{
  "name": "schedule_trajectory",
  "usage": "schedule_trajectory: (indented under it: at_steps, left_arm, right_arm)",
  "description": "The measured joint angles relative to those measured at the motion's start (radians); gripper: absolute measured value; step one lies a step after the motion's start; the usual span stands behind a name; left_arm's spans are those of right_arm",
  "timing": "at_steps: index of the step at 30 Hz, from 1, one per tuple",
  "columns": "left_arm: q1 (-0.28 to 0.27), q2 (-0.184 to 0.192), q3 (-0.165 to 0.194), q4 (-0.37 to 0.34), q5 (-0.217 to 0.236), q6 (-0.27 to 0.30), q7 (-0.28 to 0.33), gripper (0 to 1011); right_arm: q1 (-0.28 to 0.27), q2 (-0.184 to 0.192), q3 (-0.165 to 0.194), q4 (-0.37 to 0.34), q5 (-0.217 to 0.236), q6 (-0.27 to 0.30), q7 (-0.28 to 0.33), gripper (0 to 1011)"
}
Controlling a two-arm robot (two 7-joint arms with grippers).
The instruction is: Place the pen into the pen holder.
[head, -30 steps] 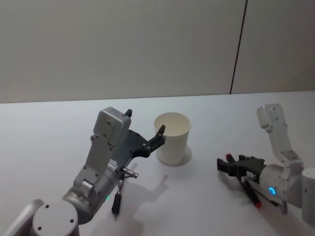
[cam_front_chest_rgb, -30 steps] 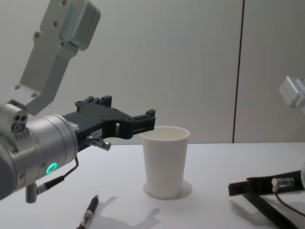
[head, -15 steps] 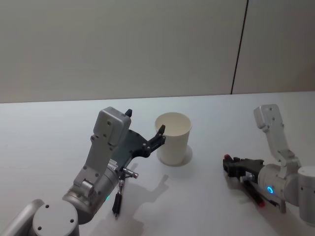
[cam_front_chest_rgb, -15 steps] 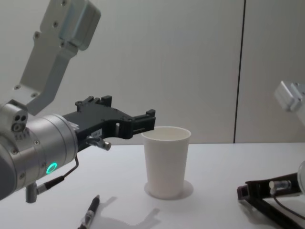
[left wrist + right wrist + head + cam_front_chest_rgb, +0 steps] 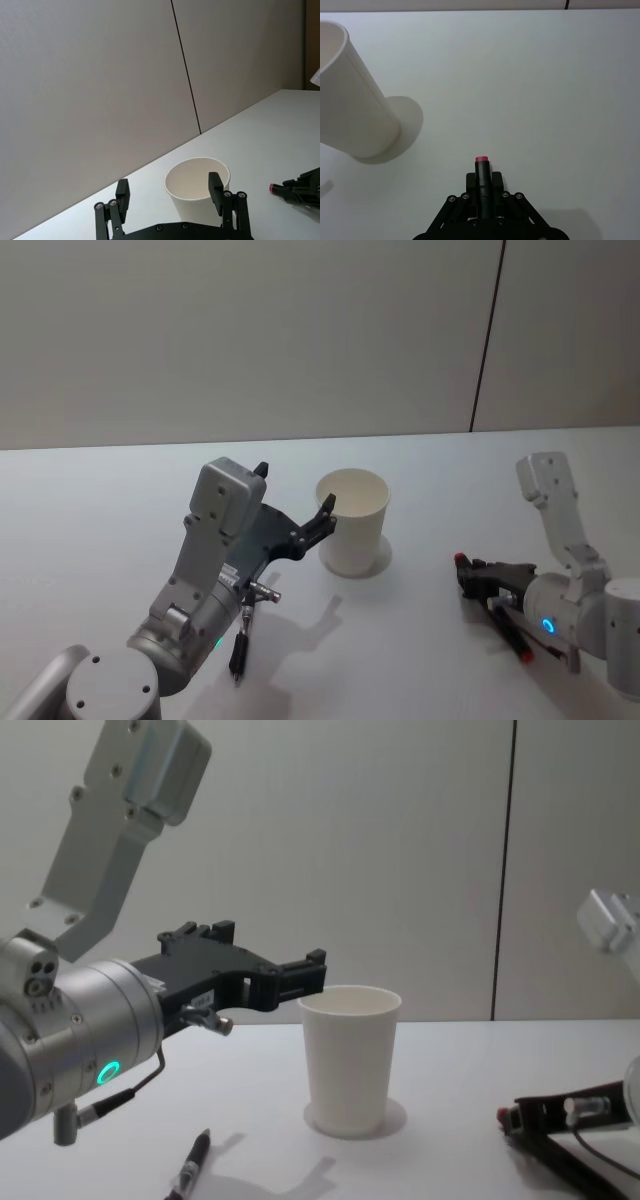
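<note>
Red-tipped pen [image 5: 481, 165] in right gripper [image 5: 482, 180]

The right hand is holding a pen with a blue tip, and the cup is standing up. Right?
No: the tip is red, not blue. The right wrist view shows it, with the right gripper shut on the pen and the cup upright. The left gripper hangs open by the cup.

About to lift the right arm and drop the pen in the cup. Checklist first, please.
1. Pen clamped in right gripper: ok.
2. Pen holder upright, mouth open: ok.
3. Right gripper above the rim: not ok, low near the table.
4. Left gripper clear of the rim: cannot tell; open, close beside it.
5. Second pen out of the way: ok, lying on the table left of the holder.
</note>
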Motion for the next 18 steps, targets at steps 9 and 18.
schedule_trajectory:
  at_steps: [9,18]
  left_arm:
    - [0.000,0.000,0.000,0.000,0.000,0.000,0.000,1004]
    - [0.000,0.000,0.000,0.000,0.000,0.000,0.000,1004]
  right_arm:
    - [-0.016,0.005,0.003,-0.022,0.005,-0.077,0.006,169]
    - [-0.036,0.016,0.006,-0.048,-0.013,-0.187,0.020,169]
